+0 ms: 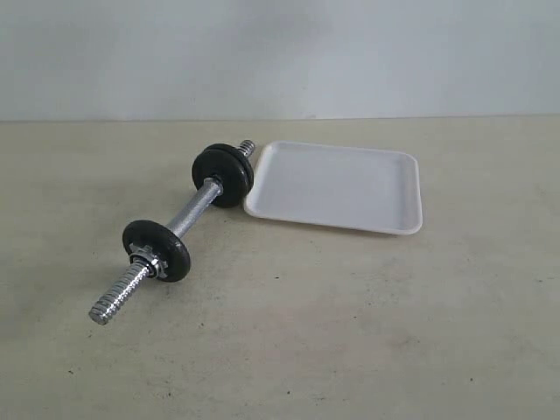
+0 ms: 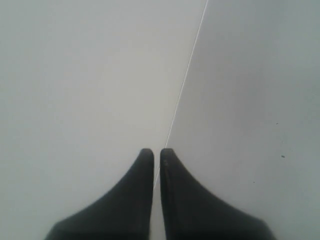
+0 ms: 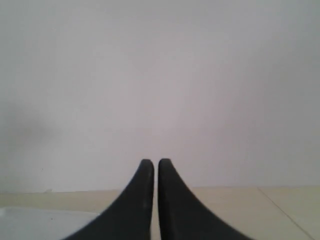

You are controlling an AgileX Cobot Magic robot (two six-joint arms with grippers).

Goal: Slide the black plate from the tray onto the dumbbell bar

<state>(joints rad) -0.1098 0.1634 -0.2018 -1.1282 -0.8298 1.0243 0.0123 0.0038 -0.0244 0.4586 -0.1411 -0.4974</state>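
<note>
The chrome dumbbell bar [image 1: 197,208] lies slanted on the table, left of the white tray [image 1: 337,185]. Nothing lies in the tray. Black discs sit on the bar: two pressed together at the far end [image 1: 223,174], touching the tray's corner, and one near the front end [image 1: 157,250] behind a collar nut. I cannot tell which of them is the black plate. No arm shows in the exterior view. My left gripper [image 2: 156,150] is shut on nothing, facing plain grey surfaces. My right gripper [image 3: 155,161] is shut on nothing, facing a pale wall.
The beige table [image 1: 367,332] stretches wide in front of and to the right of the bar. A grey wall [image 1: 280,52] runs behind it. A thin white seam [image 2: 187,75] crosses the left wrist view.
</note>
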